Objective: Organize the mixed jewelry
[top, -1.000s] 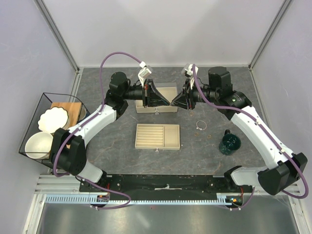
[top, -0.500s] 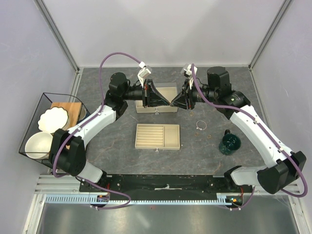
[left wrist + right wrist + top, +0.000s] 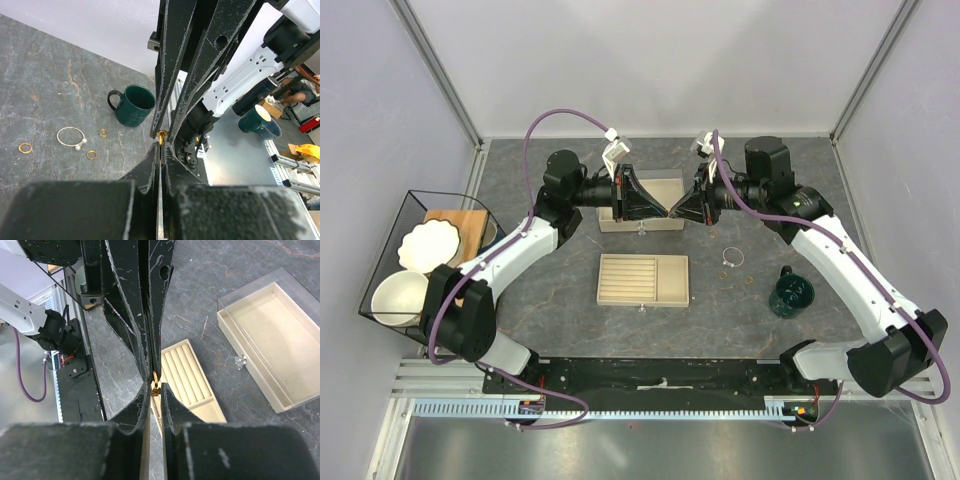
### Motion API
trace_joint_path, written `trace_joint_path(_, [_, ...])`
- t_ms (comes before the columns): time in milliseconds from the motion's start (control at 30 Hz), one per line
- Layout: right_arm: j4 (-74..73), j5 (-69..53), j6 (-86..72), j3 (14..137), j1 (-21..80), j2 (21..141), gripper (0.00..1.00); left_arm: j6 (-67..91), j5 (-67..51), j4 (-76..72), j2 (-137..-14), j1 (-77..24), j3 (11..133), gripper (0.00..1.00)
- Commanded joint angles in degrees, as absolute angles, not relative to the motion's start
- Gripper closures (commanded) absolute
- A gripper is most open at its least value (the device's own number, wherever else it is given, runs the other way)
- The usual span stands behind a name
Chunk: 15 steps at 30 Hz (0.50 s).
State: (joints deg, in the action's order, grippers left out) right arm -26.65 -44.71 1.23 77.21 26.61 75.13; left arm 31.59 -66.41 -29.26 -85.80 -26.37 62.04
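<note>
My two grippers meet tip to tip above the table, between the clear box [image 3: 640,222] and the beige slotted tray [image 3: 642,279]. A small gold ring [image 3: 162,134] stands pinched at the tips of my left gripper [image 3: 161,142], which is shut on its band. My right gripper [image 3: 156,390] has its tips against both sides of the ring's ornament [image 3: 155,391]. On the table lie a thin silver hoop [image 3: 77,147] and three small gold rings [image 3: 25,147] [image 3: 91,155] [image 3: 102,133].
A dark green mug [image 3: 790,293] stands right of the loose jewelry. At the left edge a black wire basket [image 3: 380,250] holds white bowls and a wooden board. The tray [image 3: 187,382] and open clear box [image 3: 270,335] lie below the grippers.
The right gripper's jaws have narrowed around the ring's ornament. Both arms have stayed almost in place, and the left gripper has kept its hold.
</note>
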Motion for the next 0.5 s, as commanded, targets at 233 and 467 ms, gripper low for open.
trace_joint_path(233, [-24.87, -44.66, 1.05, 78.49, 26.46, 75.41, 1.00, 30.76, -63.65, -30.24, -83.06, -26.46, 61.78, 0.66])
trace_joint_path(467, [-30.23, -36.58, 5.00, 82.52, 26.89, 77.42, 1.00, 29.53, -52.92, -23.82, -77.00, -19.61, 61.88, 0.22])
